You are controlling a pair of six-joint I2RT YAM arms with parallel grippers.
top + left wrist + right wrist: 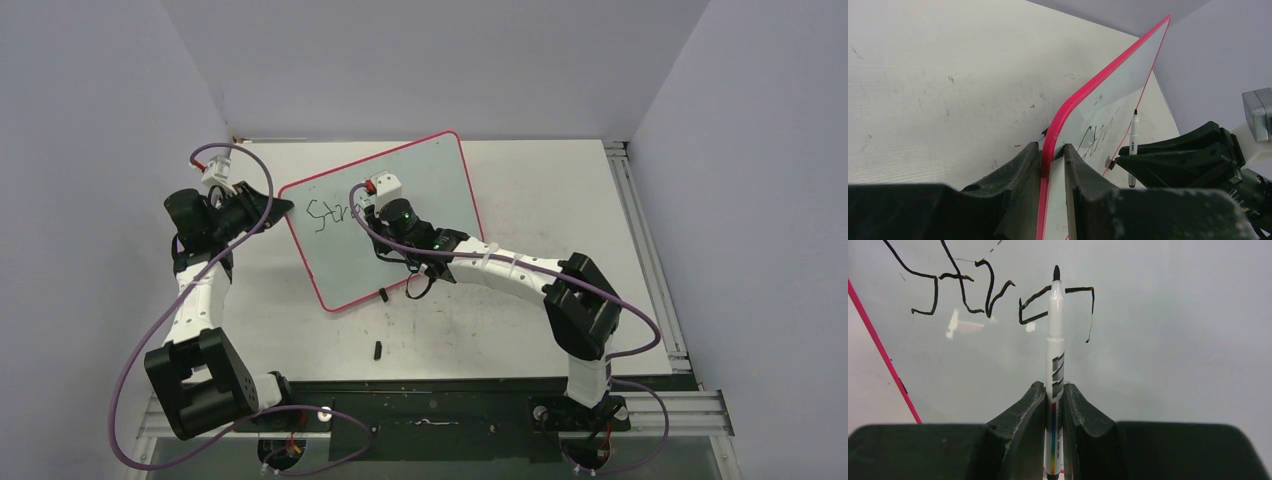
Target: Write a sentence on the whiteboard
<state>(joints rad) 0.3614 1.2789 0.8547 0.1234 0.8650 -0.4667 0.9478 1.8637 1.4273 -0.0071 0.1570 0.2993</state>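
Slippage risk: left fingers [1023, 165] pinch whiteboard [1083, 95], right fingers [1028, 405] clamp marker [1054, 340]; hard strokes could shift it.

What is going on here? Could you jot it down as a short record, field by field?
Board: whiteboard with a pink rim, on the table
Writing: black letters, first word unfinished
Pen: marker, uncapped, tip by the last letter
Left jaws: shut on the whiteboard's edge
Right jaws: shut on the marker
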